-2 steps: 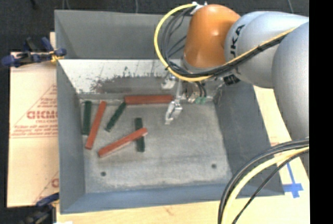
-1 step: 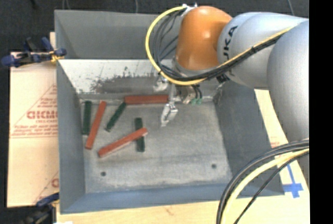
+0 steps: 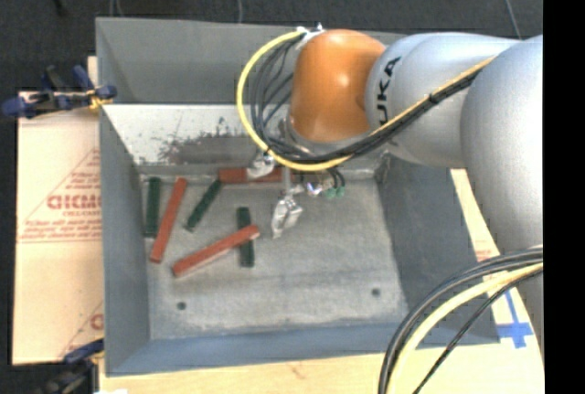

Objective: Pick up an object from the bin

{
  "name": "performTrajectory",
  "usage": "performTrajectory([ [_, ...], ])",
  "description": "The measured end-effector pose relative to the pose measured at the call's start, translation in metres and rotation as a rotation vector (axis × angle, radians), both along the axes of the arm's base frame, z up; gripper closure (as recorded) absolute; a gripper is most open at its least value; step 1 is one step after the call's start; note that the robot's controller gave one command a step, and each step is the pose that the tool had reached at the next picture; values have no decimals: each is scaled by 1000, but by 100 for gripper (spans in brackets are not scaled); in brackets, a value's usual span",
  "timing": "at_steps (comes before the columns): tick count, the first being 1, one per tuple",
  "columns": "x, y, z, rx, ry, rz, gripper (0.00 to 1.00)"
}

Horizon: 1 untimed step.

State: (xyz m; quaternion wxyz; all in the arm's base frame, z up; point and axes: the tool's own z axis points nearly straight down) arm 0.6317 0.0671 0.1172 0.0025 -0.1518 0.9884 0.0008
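Note:
My gripper (image 3: 284,217) hangs under the orange cover near the middle of the bin, its metal fingertips pointing down just right of a short dark green stick (image 3: 244,235). A long red stick (image 3: 216,252) lies slanted across that green stick's lower half, to the gripper's lower left. Another red stick (image 3: 245,175) lies flat near the bin's back wall, partly hidden by the arm. Nothing shows between the fingers.
Further left lie a red stick (image 3: 168,218), a dark green stick (image 3: 151,206) beside it and a slanted green stick (image 3: 203,204). A small green piece (image 3: 335,191) peeks out under the wrist. The arm and its cables cover the bin's back right.

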Motion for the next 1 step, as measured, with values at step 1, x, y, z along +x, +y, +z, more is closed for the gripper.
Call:
performTrajectory([
  [1,4,20,-36,-7,6,151,100],
])
